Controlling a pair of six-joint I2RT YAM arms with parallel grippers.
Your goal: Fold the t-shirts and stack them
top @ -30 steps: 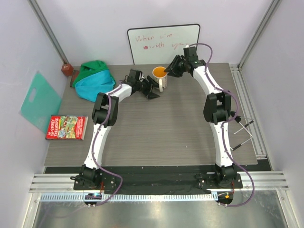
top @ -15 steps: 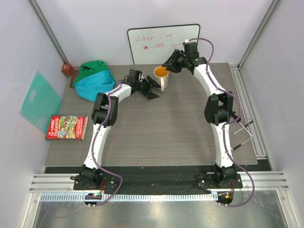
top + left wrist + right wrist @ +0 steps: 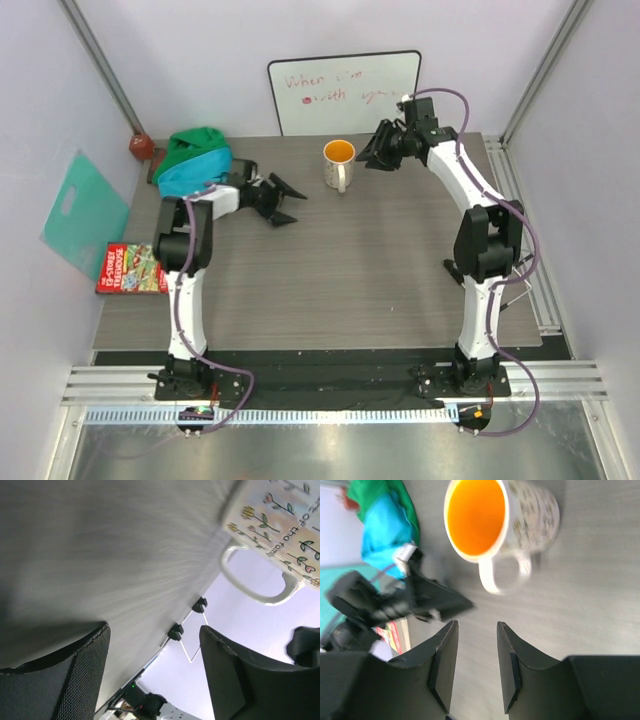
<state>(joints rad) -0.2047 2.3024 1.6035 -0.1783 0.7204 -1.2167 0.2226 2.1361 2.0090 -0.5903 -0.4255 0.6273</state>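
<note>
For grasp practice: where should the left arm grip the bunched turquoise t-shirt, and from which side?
Probably pinch the turquoise t-shirt at its bulging near edge, coming from the table's middle: the green t-shirt covers its far side, and that exposed edge lies closest to the open left gripper.

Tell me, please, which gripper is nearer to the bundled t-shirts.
Left. The left gripper hovers open just right of the t-shirts; the right gripper is farther right, beyond the orange-lined mug.
</note>
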